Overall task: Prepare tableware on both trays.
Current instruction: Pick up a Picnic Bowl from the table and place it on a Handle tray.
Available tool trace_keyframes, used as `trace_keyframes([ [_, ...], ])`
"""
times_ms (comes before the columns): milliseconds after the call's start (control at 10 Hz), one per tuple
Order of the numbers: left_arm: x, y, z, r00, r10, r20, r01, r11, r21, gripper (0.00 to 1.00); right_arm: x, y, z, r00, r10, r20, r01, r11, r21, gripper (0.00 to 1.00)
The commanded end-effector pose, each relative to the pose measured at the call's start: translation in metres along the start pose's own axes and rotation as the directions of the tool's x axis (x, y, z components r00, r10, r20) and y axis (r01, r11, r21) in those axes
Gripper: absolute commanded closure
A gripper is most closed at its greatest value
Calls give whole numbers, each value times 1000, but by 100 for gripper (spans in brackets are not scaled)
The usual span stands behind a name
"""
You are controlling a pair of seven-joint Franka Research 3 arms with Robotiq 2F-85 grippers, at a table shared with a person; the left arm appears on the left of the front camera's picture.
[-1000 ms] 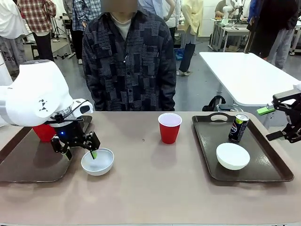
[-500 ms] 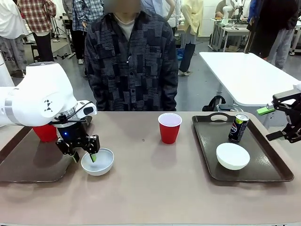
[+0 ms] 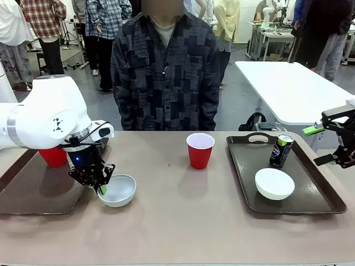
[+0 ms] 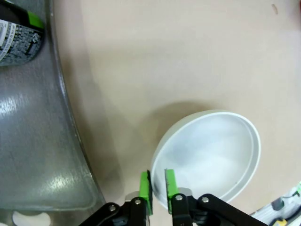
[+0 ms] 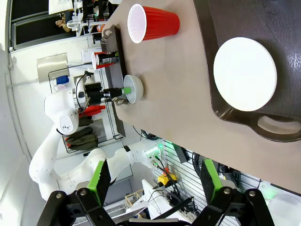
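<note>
On the table (image 3: pixel 183 221), just beside the left tray (image 3: pixel 33 194), the white bowl (image 3: pixel 121 188) is pinched at its rim by the left gripper (image 3: pixel 101 185), so lift it level over the tray's raised edge before lowering; the right gripper (image 3: pixel 320 146) hangs open.

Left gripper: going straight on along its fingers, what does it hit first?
The white bowl: the left gripper straddles its rim. Beyond that, the tabletop right underneath, though depth is unclear.
</note>
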State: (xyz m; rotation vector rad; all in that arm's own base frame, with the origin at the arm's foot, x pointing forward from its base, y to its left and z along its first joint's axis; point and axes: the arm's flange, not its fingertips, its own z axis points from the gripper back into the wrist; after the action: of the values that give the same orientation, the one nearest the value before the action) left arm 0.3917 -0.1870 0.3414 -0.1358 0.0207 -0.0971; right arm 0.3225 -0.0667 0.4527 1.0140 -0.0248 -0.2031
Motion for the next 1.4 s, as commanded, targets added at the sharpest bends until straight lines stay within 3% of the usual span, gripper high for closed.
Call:
trace_keyframes([
  [0,4,0,3,1000,3,-18,-3,1000,10,100,2,0,-2,1000,-2,12,2,1000,11,0],
  [300,-2,-5,10,1000,0,-31,0,1000,6,100,2,0,-2,1000,-2,12,2,1000,11,0],
  [600,-30,-23,74,998,-29,-58,22,992,-120,100,2,0,-2,1000,-2,12,2,1000,11,0],
  [1000,-51,-44,133,995,-92,-35,91,995,-29,100,2,0,-2,1000,-2,12,2,1000,11,0],
  [1300,-43,14,146,989,-148,26,147,988,45,100,2,0,-2,1000,-2,12,2,1000,11,0],
])
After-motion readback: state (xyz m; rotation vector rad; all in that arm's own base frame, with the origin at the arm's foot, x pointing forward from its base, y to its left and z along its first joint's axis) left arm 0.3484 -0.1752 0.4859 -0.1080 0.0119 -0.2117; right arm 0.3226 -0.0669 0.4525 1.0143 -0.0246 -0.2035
